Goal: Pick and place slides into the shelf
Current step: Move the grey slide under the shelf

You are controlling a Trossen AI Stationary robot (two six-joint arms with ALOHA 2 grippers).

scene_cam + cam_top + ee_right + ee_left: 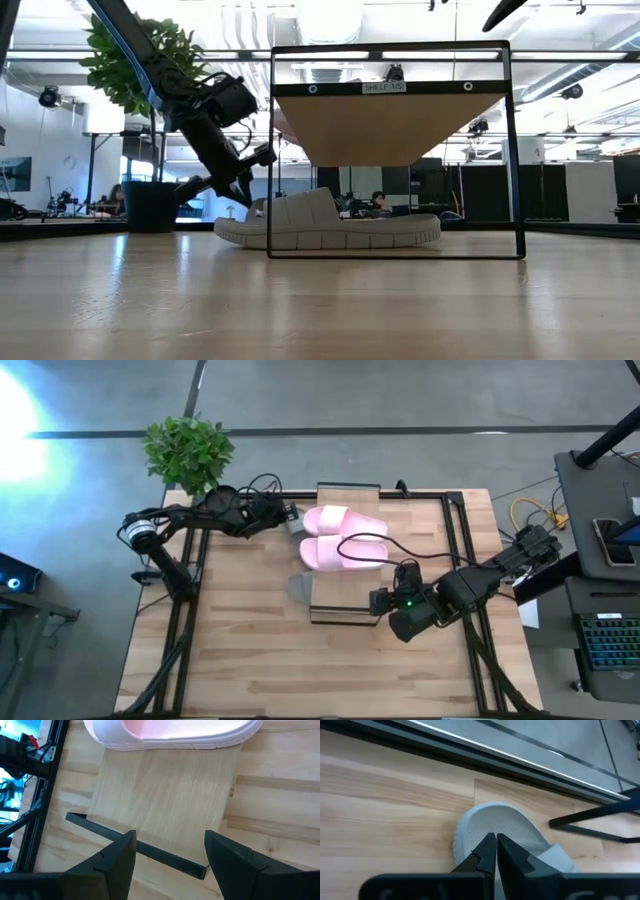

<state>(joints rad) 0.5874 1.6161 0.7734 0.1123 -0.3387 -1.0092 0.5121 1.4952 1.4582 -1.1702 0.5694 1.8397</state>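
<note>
Two pale pink slides [335, 520] [335, 552] lie side by side on the shelf's light plank top [345, 605]. In the low view a grey-green slide [330, 228] lies on the table under the shelf. In the high view a grey-green slide end [298, 586] sticks out at the shelf's left side. My left gripper [293, 520] [496, 842] is shut at the shelf's far left corner, at a grey-green slide's rounded end [490, 827]. My right gripper [378, 602] [170, 855] is open over the shelf's near end, touching nothing. My left gripper has its shut fingertips [258, 205] at the rounded end of the grey-green slide's footbed [480, 827]. It comes slanting down from the table's left. The slide lies flat on the table, partly under the shelf. In the low view the tips seem to meet it, but I cannot tell for sure.
A potted plant [188, 452] stands at the table's far left corner. A black cable [370, 540] loops over the nearer pink slide. Black frame rails [462, 550] run along the table's sides. Bare plank [165, 795] shows between the right fingers and the pink slide [175, 732].
</note>
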